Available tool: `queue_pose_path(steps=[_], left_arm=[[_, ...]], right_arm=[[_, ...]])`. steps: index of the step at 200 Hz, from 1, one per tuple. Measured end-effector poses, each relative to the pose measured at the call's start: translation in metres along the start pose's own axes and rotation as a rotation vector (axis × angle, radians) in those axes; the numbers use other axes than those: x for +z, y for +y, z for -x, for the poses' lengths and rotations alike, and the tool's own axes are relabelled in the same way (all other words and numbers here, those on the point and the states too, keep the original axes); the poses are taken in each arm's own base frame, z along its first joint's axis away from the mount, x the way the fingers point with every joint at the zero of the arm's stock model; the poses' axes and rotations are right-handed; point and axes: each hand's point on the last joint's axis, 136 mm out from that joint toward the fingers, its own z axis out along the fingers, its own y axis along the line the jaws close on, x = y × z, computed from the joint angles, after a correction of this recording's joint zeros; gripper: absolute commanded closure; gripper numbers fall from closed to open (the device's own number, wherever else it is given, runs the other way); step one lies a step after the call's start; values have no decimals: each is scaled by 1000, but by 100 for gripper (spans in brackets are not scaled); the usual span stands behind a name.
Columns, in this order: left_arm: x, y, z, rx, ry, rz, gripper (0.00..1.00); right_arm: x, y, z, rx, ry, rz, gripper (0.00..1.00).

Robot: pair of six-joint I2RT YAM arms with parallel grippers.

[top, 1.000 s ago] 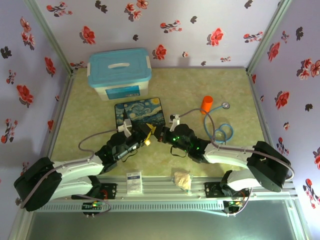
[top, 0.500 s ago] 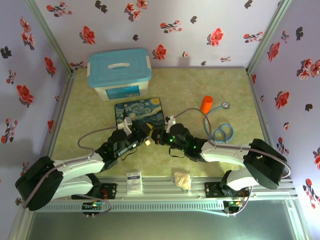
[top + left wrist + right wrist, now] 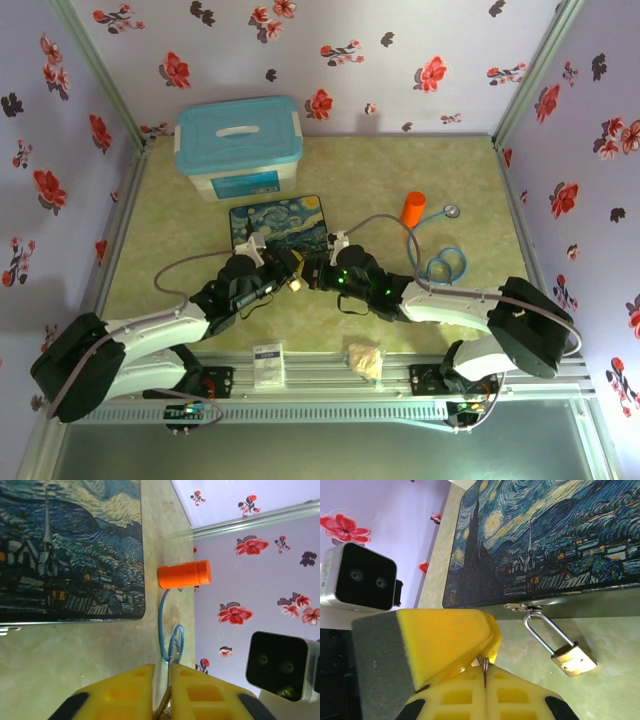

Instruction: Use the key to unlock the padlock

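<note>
The brass padlock [image 3: 572, 659] hangs by its silver shackle from the hasp on the front of the dark painted box [image 3: 545, 540]. My two grippers meet tip to tip just in front of that box. My right gripper [image 3: 485, 670] [image 3: 313, 272] is shut on the key [image 3: 484, 664], whose small ring pokes out between the pads. My left gripper [image 3: 162, 669] [image 3: 289, 271] comes from the opposite side. Its yellow fingers [image 3: 450, 640] pinch the same key [image 3: 167, 700], a thin brown sliver slanting across the narrow gap. The padlock lies right of both grippers in the right wrist view, untouched.
The painted box [image 3: 280, 225] sits mid-table, with a blue-lidded bin [image 3: 239, 145] behind it. An orange cylinder [image 3: 414, 208] and a coiled blue cable [image 3: 445, 262] lie to the right. A white card [image 3: 268, 365] and a crumpled wrapper [image 3: 365, 358] rest on the near rail.
My left gripper has narrowed from wide open to nearly shut round the key. Both grippers have come down slightly. The padlock has not moved.
</note>
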Motion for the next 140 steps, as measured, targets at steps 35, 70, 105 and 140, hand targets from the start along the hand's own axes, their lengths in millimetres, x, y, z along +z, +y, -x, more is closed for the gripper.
queue_pose_path(steps=[35, 70, 105, 140], left_arm=[[0, 4, 0, 7, 2, 16, 100], [1, 3, -1, 29, 7, 17, 100], [-5, -23, 9, 126, -28, -69, 100], [-19, -72, 22, 223, -103, -256, 100]], right_arm=[[0, 0, 0, 0, 0, 1, 100], [-2, 0, 2, 3, -6, 11, 50], [-11, -1, 13, 22, 2, 122, 34], [-27, 38, 33, -12, -32, 351, 42]])
